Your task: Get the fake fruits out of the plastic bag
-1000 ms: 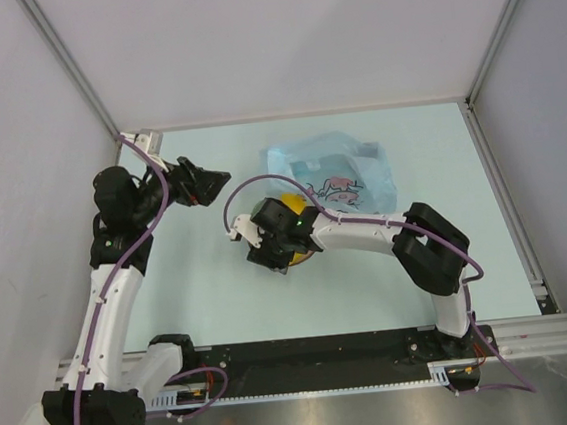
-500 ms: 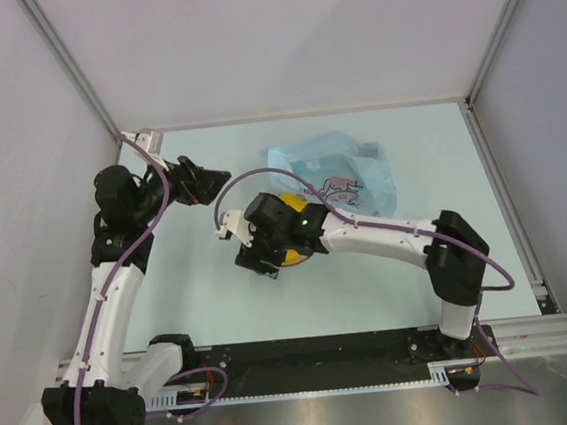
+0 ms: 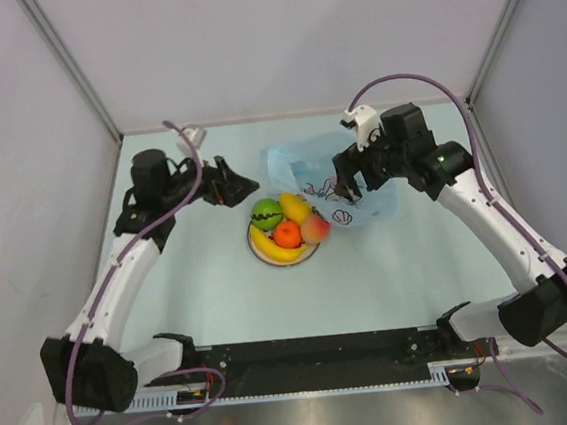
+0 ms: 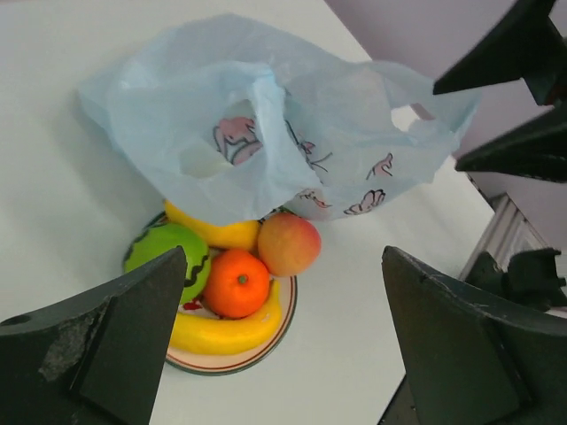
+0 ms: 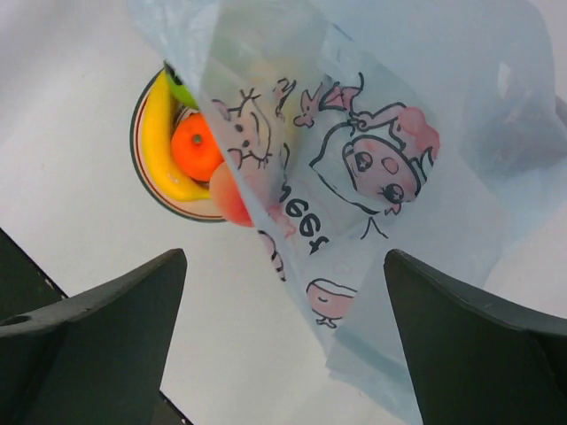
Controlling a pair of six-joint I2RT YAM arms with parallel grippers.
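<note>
The plastic bag [image 3: 338, 175] lies crumpled at the back centre, its near edge over the far rim of a white plate [image 3: 264, 256]. On the plate sit fake fruits: a green round one [image 3: 266, 212], a banana [image 3: 275, 250], an orange [image 3: 287, 233] and a peach-coloured one [image 3: 314, 230]. The dark red apple is out of view. My left gripper [image 3: 249, 188] is open, just left of the bag and behind the plate. My right gripper [image 3: 343, 194] is open above the bag. The left wrist view shows the bag [image 4: 266, 133], orange [image 4: 236, 282] and peach-coloured fruit [image 4: 288, 243]. The right wrist view shows the bag [image 5: 381, 159] half covering the peach-coloured fruit [image 5: 226, 202].
Another yellow fruit [image 4: 213, 234] lies partly under the bag's edge on the plate [image 4: 257, 352]. Grey walls enclose the table on the left, back and right. A metal rail [image 3: 297, 357] with both arm bases runs along the near edge.
My right arm, which was low over the plate, has swung back to the right and now hovers above the bag. The fruits on the plate are uncovered. My left gripper has moved right toward the bag.
</note>
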